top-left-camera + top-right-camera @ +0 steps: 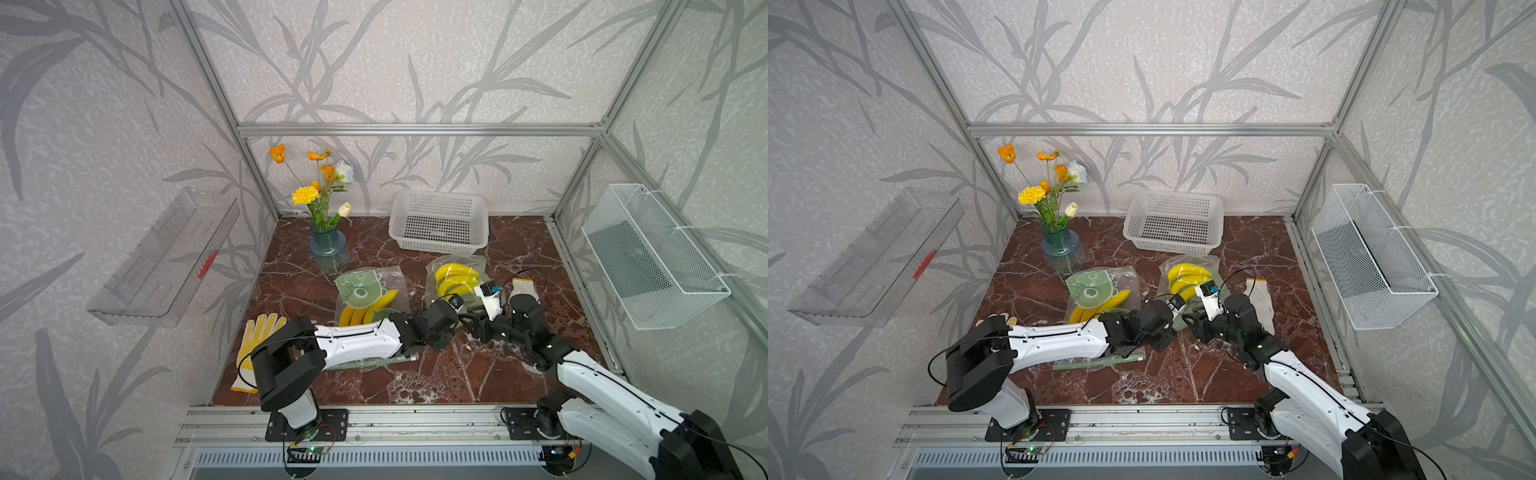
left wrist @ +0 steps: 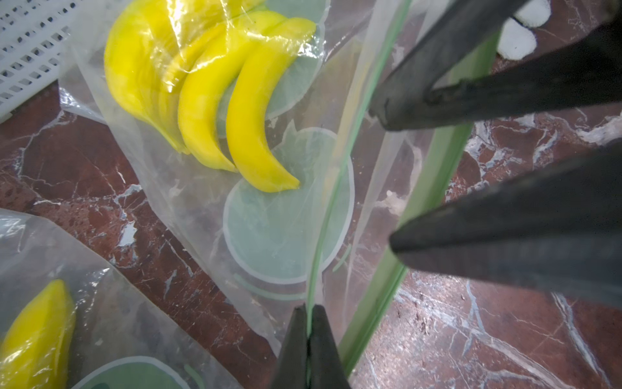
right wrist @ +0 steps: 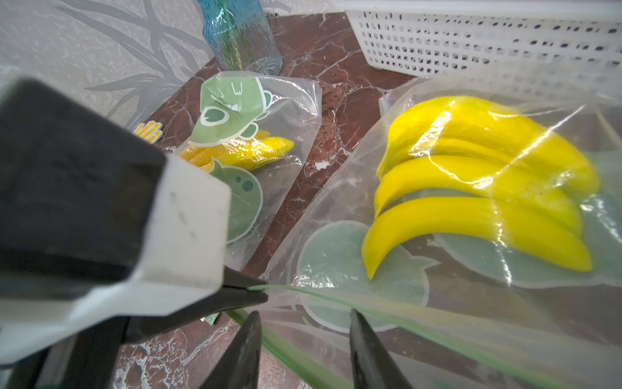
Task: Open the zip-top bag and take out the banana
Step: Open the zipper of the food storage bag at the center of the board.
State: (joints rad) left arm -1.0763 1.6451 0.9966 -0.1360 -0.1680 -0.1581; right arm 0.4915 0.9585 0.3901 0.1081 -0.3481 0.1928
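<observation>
On the marble table, the left gripper is pinching one lip of the zip-top bag; the right gripper, half-open and empty, should be seizing the other lip squarely.

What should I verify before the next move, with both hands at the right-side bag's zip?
1. Left hand gripping one zip lip of the bag: ok, shut on it.
2. Right hand gripping the other lip: not ok, jaws open around it.
3. Lips parted: ok at this end; along the full length, cannot tell.
4. Bananas inside, away from both hands: ok.
5. Second bag lying apart: ok.
</observation>
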